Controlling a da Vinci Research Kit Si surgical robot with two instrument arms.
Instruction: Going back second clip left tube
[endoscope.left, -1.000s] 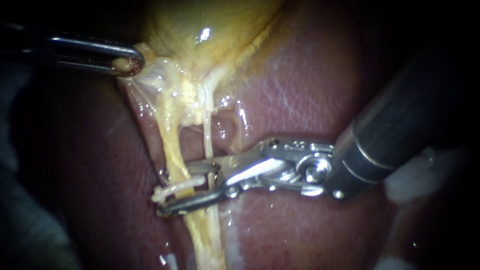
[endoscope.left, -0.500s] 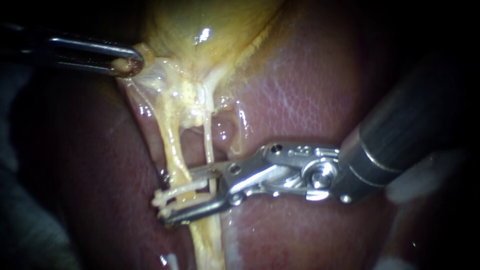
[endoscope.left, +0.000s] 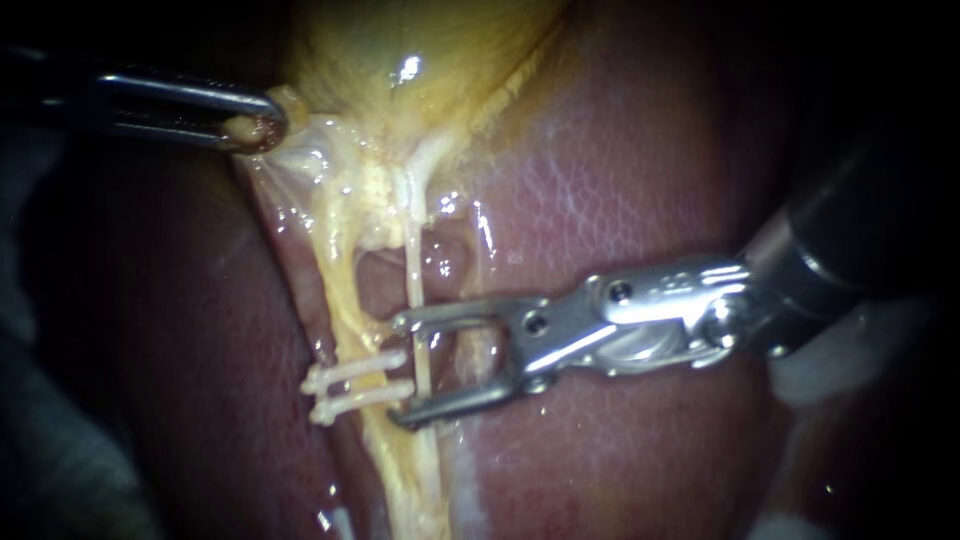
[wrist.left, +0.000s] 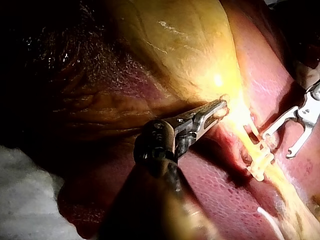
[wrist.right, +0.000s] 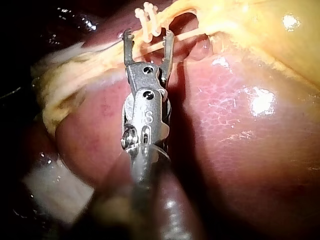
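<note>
Right of the clipped left tube (endoscope.left: 345, 300), right instrument (endoscope.left: 398, 370) open-jawed, probably straddling a thin tube (endoscope.left: 415, 280), should retreat; left instrument (endoscope.left: 255, 125) clamps gallbladder (endoscope.left: 420, 50).

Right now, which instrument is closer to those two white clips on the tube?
Right. The right instrument's open jaws sit just beside the clips; the left instrument is well away, up by the gallbladder, shut on tissue there.
</note>
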